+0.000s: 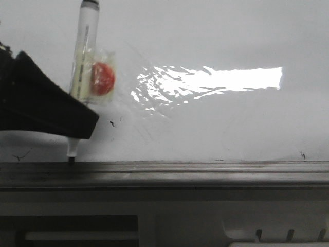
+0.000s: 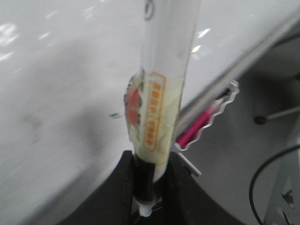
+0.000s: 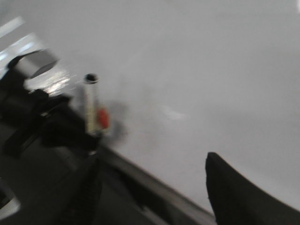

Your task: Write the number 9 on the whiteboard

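Observation:
The whiteboard [image 1: 216, 46] fills the front view, glossy white with a bright glare patch. No drawn 9 shows on it, only tiny stray black squiggles. My left gripper [image 1: 77, 128] is shut on a white-barrelled marker [image 1: 82, 56] with a red and yellow label. The marker stands upright, its dark tip [image 1: 71, 157] low on the board just above the tray rail [image 1: 205, 170]. In the left wrist view the jaws [image 2: 150, 187] clamp the marker [image 2: 161, 93] near its black lower end. My right gripper [image 3: 154, 187] is open and empty, over the rail and away from the marker [image 3: 91, 105].
A grey metal rail [image 3: 154, 187] runs along the board's lower edge. A wavy-edged tray [image 2: 224, 105] with a pink pen [image 2: 197, 127] sits beyond the board's edge in the left wrist view. Cables [image 2: 267, 168] lie on the grey floor.

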`<action>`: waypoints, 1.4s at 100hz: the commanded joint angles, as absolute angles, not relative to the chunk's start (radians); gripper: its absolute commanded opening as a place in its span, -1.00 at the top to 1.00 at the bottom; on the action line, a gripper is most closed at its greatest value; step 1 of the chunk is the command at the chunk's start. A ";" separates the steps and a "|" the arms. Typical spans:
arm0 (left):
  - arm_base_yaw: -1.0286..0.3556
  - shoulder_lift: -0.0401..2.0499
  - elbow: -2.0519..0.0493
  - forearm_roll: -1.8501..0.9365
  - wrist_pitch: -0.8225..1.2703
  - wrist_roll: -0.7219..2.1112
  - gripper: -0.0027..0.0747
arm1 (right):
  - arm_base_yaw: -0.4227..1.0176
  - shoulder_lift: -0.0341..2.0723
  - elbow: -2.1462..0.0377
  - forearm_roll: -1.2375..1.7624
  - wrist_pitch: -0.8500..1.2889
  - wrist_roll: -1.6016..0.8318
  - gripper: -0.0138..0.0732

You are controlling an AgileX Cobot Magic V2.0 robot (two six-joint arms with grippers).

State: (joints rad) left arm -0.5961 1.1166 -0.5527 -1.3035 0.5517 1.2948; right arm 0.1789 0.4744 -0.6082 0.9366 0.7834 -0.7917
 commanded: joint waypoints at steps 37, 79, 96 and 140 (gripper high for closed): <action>-0.594 1.109 -0.583 -1.566 0.885 1.735 0.98 | 0.459 0.820 -0.700 1.291 0.771 -1.330 -0.27; -0.594 1.109 -0.583 -1.566 0.898 1.736 0.98 | 0.735 1.120 -0.825 1.291 0.513 -1.337 -0.05; -0.588 1.104 -0.583 -1.579 0.891 1.704 0.88 | 0.735 1.116 -0.825 1.278 0.445 -1.337 0.82; -0.429 0.789 -0.583 -1.296 0.871 1.282 -0.56 | 0.735 0.974 -0.885 0.808 0.674 -1.115 0.84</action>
